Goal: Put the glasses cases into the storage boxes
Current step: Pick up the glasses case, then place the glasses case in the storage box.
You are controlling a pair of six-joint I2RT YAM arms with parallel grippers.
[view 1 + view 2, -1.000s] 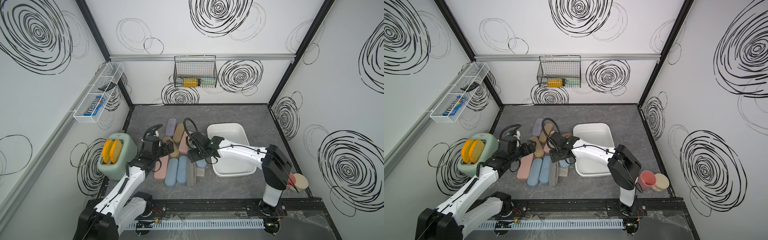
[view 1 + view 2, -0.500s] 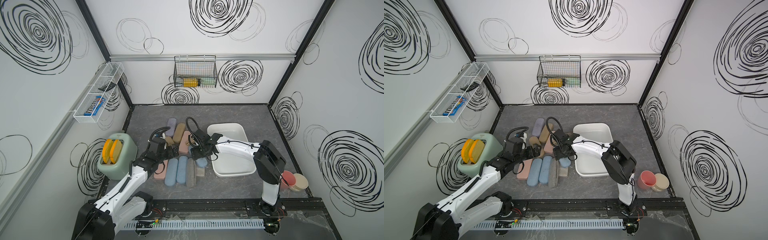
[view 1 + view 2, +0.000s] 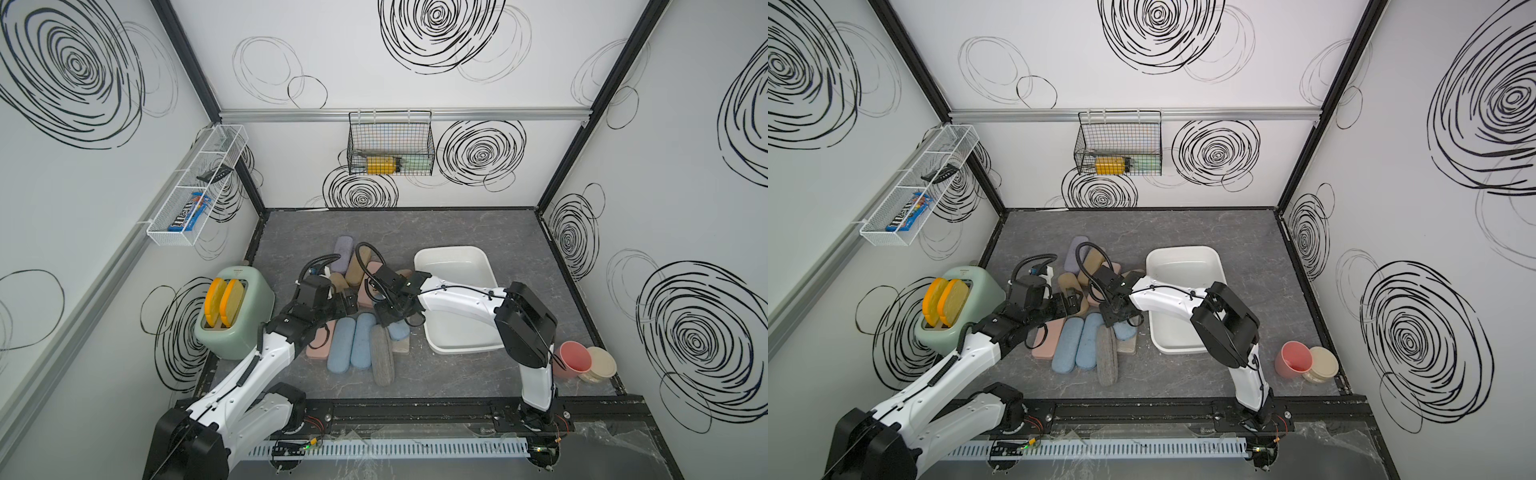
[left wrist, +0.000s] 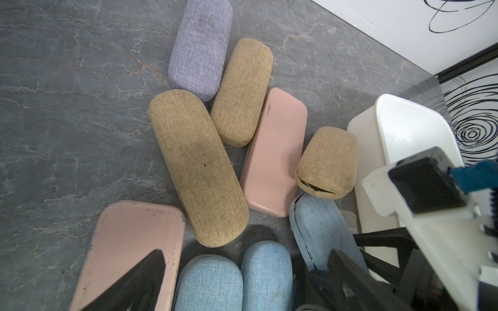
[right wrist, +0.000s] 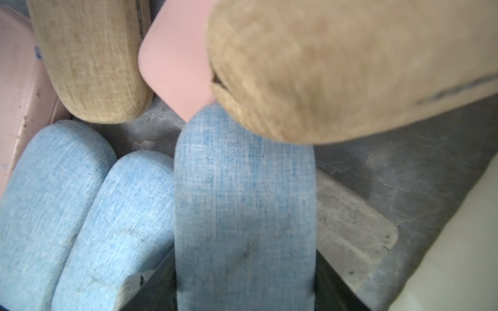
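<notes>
A grey marbled desk [image 3: 457, 232] carries a white rectangular plastic storage bin [image 3: 451, 252] with low walls, empty so far. All the oblong glasses cases [image 3: 361, 328], in blue, pink, tan, grey and lilac, lie crowded on the desk just beside it. 2 white robot arms reach into that pile. The left hand [image 3: 348, 300] hangs spread wide and empty over the pink and tan cases, close to the right hand [image 3: 384, 319], so the 2 could knock together if either swings. The right hand's dark fingers [image 5: 151, 285] sit either side of 1 light blue fabric case [image 5: 242, 202]; whether they press it yet cannot be told. A tan woven case [image 5: 336, 67] leans across that blue case's far end and would likely tumble or drag along on a lift. 2 more blue cases [image 5: 89, 215] crowd 1 finger and could be nudged.
</notes>
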